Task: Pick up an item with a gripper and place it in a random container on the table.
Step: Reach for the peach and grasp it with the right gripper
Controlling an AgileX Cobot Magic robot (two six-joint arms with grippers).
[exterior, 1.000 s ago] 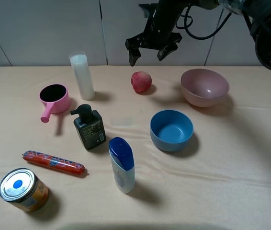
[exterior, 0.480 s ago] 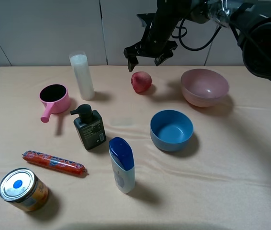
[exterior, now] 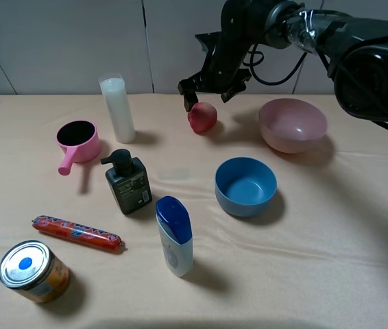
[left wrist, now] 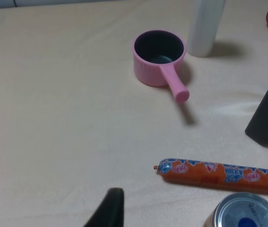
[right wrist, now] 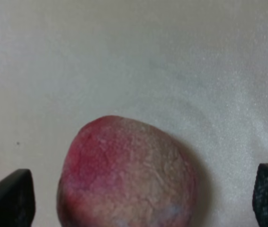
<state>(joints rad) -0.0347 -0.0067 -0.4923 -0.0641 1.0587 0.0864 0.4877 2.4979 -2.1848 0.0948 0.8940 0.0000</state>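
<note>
The red-pink fruit (exterior: 202, 116) sits on the beige table (exterior: 317, 226) at the back centre. It sits large at the bottom of the right wrist view (right wrist: 127, 175). My right gripper (exterior: 208, 94) is open and hangs just above the fruit, a finger on each side, with both fingertips (right wrist: 8, 198) showing at the edges of the wrist view. The wide pale pink bowl (exterior: 293, 124) stands to the right of the fruit, empty. Of my left gripper only one black fingertip (left wrist: 108, 210) shows in the left wrist view, above bare cloth; I cannot tell if it is open.
A blue bowl (exterior: 245, 185) stands in front of the fruit. A white cylinder (exterior: 117, 107), a pink handled cup (exterior: 77, 142), a black pump bottle (exterior: 128, 181), a blue-capped bottle (exterior: 174, 235), a red sausage (exterior: 76, 232) and a tin can (exterior: 33, 271) fill the left half.
My right gripper has come down and back toward the fruit, from well above it to just over its top. Nothing else has moved.
</note>
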